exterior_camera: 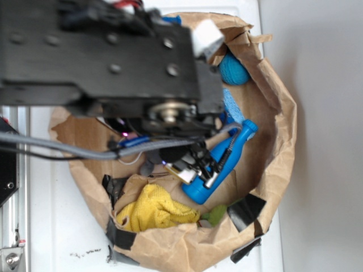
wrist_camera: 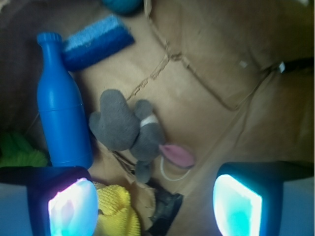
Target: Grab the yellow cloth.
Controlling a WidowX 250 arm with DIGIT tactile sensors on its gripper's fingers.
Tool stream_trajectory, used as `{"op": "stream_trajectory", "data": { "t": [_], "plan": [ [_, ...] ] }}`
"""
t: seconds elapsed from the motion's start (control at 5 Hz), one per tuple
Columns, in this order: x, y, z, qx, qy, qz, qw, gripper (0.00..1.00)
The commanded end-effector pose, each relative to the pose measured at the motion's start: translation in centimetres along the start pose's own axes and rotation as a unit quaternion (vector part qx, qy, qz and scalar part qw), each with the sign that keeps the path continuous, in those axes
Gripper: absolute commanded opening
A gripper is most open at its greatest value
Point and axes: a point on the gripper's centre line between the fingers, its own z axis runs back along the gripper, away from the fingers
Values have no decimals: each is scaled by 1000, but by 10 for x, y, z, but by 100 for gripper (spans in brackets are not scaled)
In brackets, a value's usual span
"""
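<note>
Open gripper [wrist_camera: 155, 206], one yellow cloth [wrist_camera: 117, 211], one grey mouse [wrist_camera: 129, 129], one blue bottle [wrist_camera: 61, 110]

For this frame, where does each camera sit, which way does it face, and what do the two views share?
Exterior: above the paper bag, looking down; the robot's black arm fills the top, the end effector hangs inside the bag.
Wrist: on the arm, looking down at the bag floor; both fingertips frame the bottom edge, spread apart.
Shared: yellow cloth, blue bottle, blue sponge, small green item. The grey plush mouse shows clearly only from the wrist.
</note>
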Motion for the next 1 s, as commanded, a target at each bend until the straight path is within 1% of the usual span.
{"op": "stream_trajectory", "data": {
  "t": [0.0,0.4,0.6,0.8],
  "plan": [
    [-9,-9,11,-74,4,-49,996,100],
    [-9,-9,11,-74,4,-49,996,100],
    [-25,-10,-9,-45,9,-55,997,100],
    [-31,-5,-21,-21,-3,-58,998,100]
  ]
}}
